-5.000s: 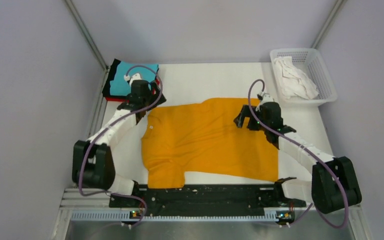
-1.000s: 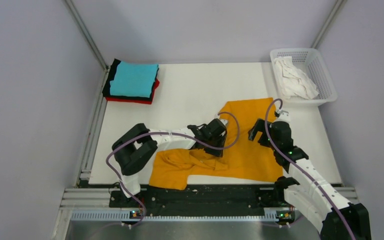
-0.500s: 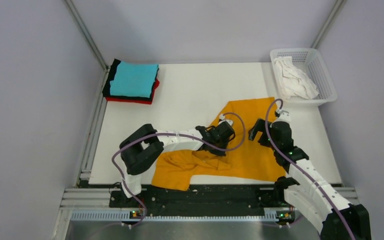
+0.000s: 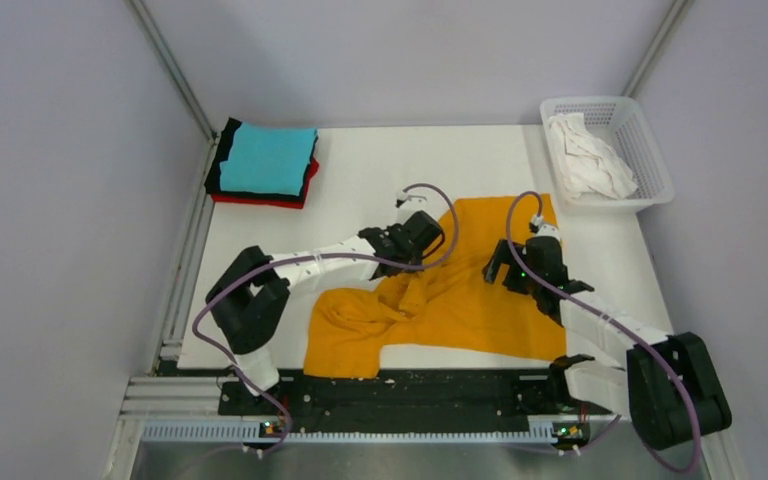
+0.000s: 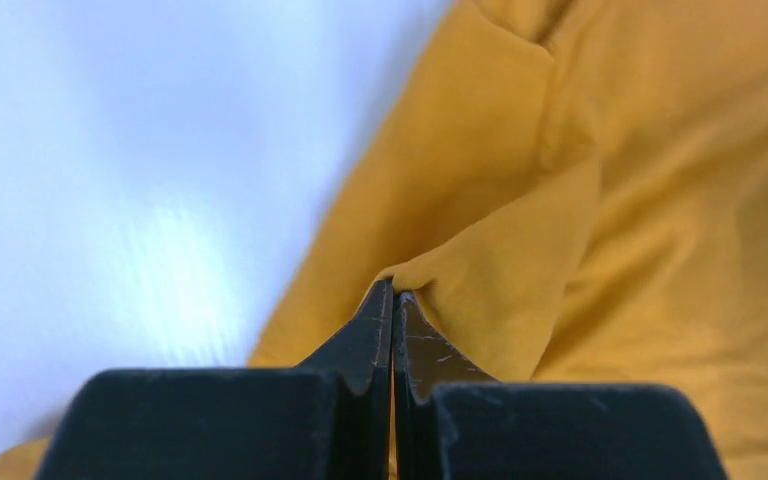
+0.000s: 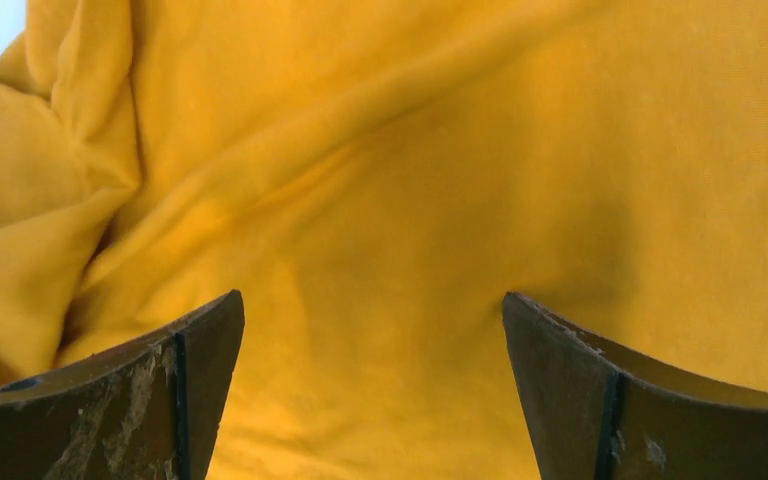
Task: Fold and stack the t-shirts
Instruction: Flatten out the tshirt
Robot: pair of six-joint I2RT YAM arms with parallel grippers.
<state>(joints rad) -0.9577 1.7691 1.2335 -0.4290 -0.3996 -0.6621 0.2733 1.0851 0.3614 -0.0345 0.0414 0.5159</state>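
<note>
Overhead, the orange-yellow t-shirt (image 4: 490, 320) lies rumpled mid-table, the folded stack (image 4: 265, 160) sits far-left, and a white t-shirt (image 4: 588, 160) fills the basket (image 4: 585, 100). On the left wrist, the left gripper (image 5: 392, 300) is pinched on a shirt fold, pulled farther back than before. On the right wrist, the right gripper (image 6: 373, 340) gapes over cloth.

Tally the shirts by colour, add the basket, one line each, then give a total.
Orange-yellow shirt: 1
Cyan shirt: 1
Red shirt: 1
Black shirt: 1
White shirt: 1
Basket: 1
Total: 6
</note>
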